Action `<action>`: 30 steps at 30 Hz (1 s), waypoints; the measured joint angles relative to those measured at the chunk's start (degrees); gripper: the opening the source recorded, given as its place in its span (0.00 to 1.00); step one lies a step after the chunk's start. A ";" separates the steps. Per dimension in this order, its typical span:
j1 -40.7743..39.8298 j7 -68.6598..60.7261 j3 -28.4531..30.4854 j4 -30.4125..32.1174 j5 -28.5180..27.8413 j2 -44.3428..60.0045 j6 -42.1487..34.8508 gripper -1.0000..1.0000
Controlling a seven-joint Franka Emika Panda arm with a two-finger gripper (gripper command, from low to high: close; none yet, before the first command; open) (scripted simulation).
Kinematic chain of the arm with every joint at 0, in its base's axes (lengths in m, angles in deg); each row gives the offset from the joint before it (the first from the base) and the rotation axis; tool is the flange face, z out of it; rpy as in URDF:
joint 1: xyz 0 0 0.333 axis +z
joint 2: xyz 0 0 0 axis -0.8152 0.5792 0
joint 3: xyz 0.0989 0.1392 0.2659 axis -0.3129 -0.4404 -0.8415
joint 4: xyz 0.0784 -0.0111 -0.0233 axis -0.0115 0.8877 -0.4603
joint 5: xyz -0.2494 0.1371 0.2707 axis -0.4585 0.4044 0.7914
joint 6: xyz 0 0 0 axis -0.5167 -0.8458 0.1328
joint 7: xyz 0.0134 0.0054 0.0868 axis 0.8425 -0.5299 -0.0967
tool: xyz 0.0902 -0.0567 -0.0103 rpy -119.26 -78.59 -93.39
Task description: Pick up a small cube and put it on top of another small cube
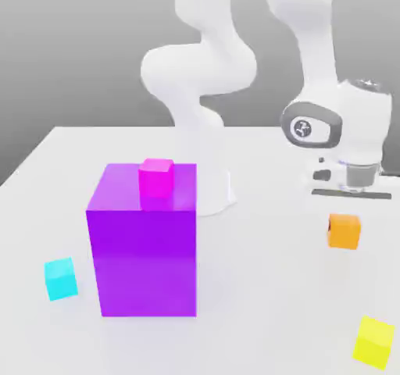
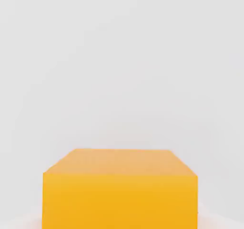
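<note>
The gripper's [image 1: 344,219] fingers are closed on the orange cube [image 1: 344,232], well in from the tabletop's [image 1: 258,287] far edge; the magenta cube [image 1: 156,179] sits on the purple block [image 1: 147,260], between its top's front and back edges.

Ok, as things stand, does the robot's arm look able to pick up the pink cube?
Probably not yet: its gripper appears closed on the orange cube, so it would have to let go first. The pink cube itself looks open from above, on the purple block.
</note>
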 joint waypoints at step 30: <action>-24.05 -42.60 37.98 -5.61 2.83 -40.63 -46.38 1.00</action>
